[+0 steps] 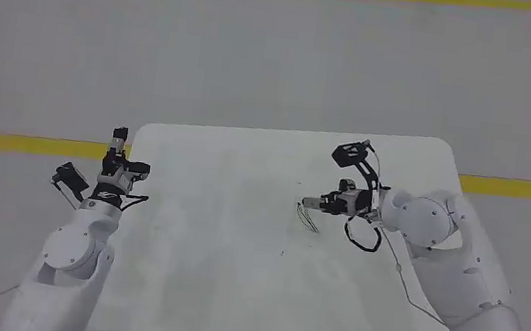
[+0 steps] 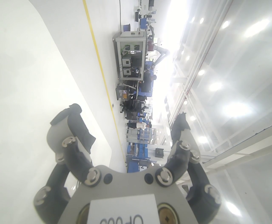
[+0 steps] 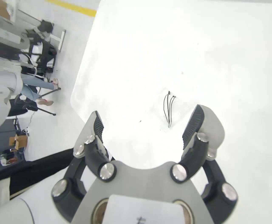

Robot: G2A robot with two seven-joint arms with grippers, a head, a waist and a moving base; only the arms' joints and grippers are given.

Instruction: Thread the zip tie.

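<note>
Few thin black zip ties [image 3: 169,109] lie flat approx mid worktop [image 1: 209,289], just ahead of right hand [image 3: 147,112], which is wide open w/ nothing held. Left hand [image 2: 127,113] at worktop's left edge, also wide open, nothing held.

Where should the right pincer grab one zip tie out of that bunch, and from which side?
Probably the head end of an outer zip tie, from straight above. The ties lie flat on the table, so only a top-down pinch works. Their tails bunch together nearest the open right pincer; toward the heads the strands spread apart, so one can be taken alone.
</note>
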